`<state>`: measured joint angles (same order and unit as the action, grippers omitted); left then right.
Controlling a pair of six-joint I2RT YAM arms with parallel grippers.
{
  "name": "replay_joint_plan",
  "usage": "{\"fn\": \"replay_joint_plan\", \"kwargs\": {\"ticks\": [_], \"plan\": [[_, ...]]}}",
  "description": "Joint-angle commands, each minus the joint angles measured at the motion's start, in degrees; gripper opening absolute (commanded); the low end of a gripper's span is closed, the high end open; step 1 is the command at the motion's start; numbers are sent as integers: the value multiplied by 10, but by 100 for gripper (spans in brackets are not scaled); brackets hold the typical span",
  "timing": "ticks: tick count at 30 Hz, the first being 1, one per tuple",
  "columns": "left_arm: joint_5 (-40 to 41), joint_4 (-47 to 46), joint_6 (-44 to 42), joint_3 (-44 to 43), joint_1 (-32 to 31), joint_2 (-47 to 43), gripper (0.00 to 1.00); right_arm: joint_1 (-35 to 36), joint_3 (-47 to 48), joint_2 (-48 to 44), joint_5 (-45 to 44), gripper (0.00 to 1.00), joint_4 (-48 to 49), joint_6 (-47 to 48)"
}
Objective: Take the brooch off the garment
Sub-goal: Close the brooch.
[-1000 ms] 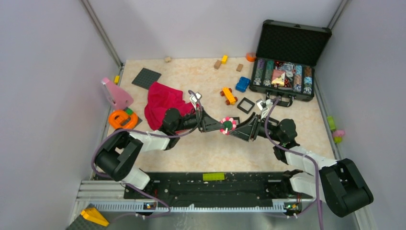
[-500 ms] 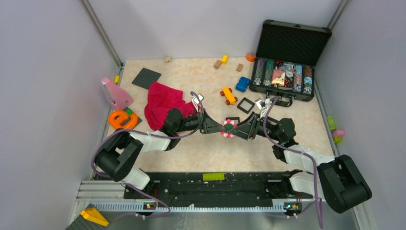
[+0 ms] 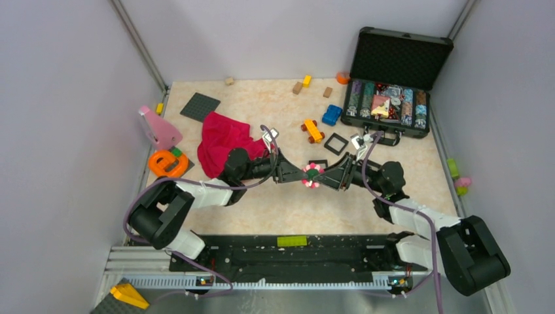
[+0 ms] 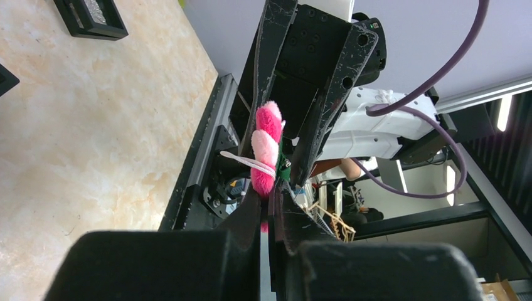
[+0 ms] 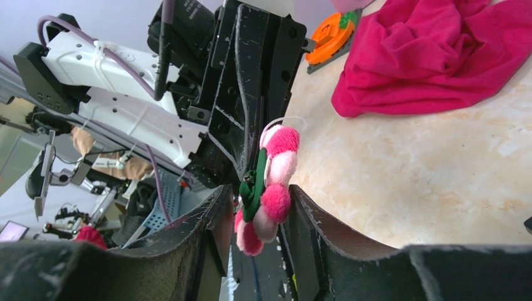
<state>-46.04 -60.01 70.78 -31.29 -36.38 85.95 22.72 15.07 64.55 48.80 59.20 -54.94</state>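
The brooch [image 3: 312, 174], a pink-and-white petalled disc with a green back, is held in the air over the table's middle, clear of the magenta garment [image 3: 222, 140]. My left gripper [image 3: 303, 174] is shut on the brooch's edge [image 4: 266, 147]. My right gripper [image 3: 322, 176] faces it from the right. Its jaws are open and straddle the brooch [image 5: 271, 182]: one finger touches the petals and a gap shows at the other. The garment [image 5: 439, 56] lies crumpled behind the left arm.
An orange ring toy [image 3: 167, 162] and a pink block [image 3: 159, 127] sit at the left edge. A grey baseplate [image 3: 200, 106], an orange toy car [image 3: 313, 131], a blue car [image 3: 332, 115] and a black square frame [image 3: 336, 143] lie beyond. An open black case [image 3: 393, 85] stands back right.
My right gripper has barely moved, but its jaws are now less wide open around the brooch. My left gripper keeps its hold and has barely shifted.
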Motion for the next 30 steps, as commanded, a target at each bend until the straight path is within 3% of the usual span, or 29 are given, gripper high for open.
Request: {"fn": "replay_joint_plan", "kwargs": {"ticks": [1,9,13,16,21,30], "plan": [[-7,-69,34,-12,2,-1,0,-12,5,-49,-31,41,-18,20],[-11,-129,73,-4,7,18,0,-48,-10,-120,-48,44,-70,17],[-11,-136,80,-7,6,17,0,-55,-39,-130,-24,47,-16,5],[-15,-143,91,-11,7,20,0,-54,-62,-125,19,54,61,3],[-16,-151,96,-14,5,23,0,-24,-46,-122,24,65,29,55],[-18,-151,97,-18,0,23,0,6,-9,-57,13,64,71,46]]}}
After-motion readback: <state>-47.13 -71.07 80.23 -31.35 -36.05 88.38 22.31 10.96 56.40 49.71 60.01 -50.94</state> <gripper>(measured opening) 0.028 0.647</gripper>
